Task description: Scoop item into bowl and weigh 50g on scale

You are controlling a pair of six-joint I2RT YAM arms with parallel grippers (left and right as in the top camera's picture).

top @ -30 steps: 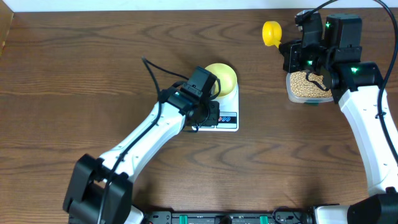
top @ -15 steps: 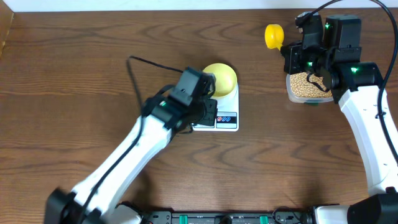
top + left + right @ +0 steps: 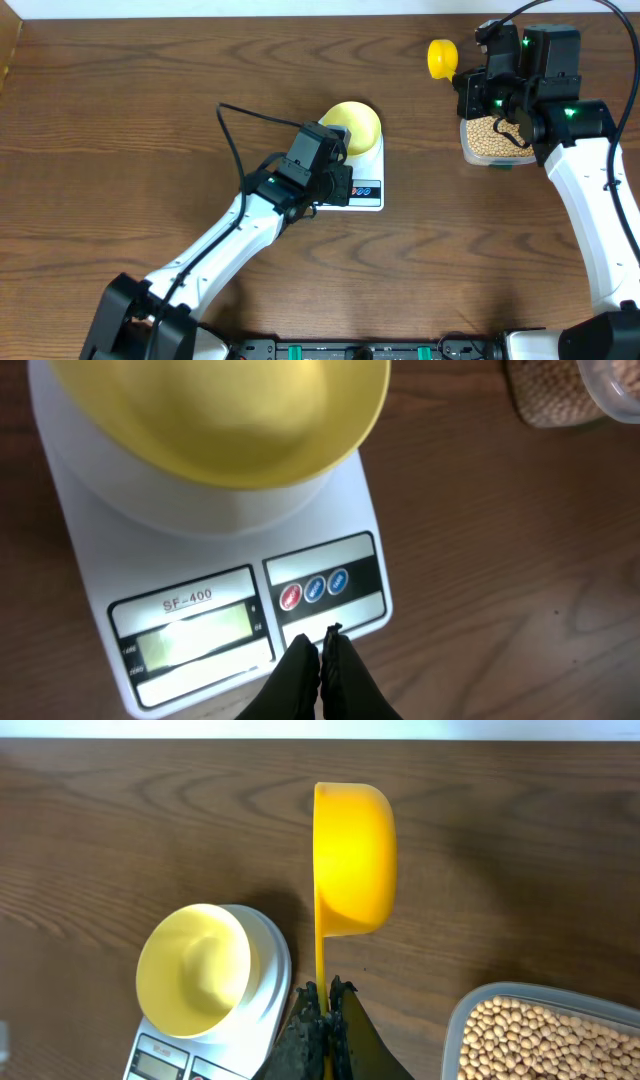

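The pale yellow bowl (image 3: 357, 124) stands empty on the white scale (image 3: 368, 192), near the table's middle. My left gripper (image 3: 322, 645) is shut and empty. Its tips hover at the scale's front edge, just below the coloured buttons (image 3: 314, 589) and beside the lit display (image 3: 195, 638). The beans (image 3: 489, 135) fill a clear tub at the right. My right gripper (image 3: 325, 995) is shut on the thin handle of a bright yellow scoop (image 3: 355, 850). The scoop (image 3: 440, 57) is held on its side above the table, left of the tub, with no beans visible in it.
The clear tub's rim (image 3: 470, 1010) lies close to my right gripper's right side. The left arm (image 3: 230, 235) stretches diagonally across the front of the table. A cable (image 3: 235, 140) loops above the left wrist. The table's back edge runs just beyond the scoop.
My left arm turned a little, its gripper staying shut at the scale's front edge. The right arm and scoop have barely moved.
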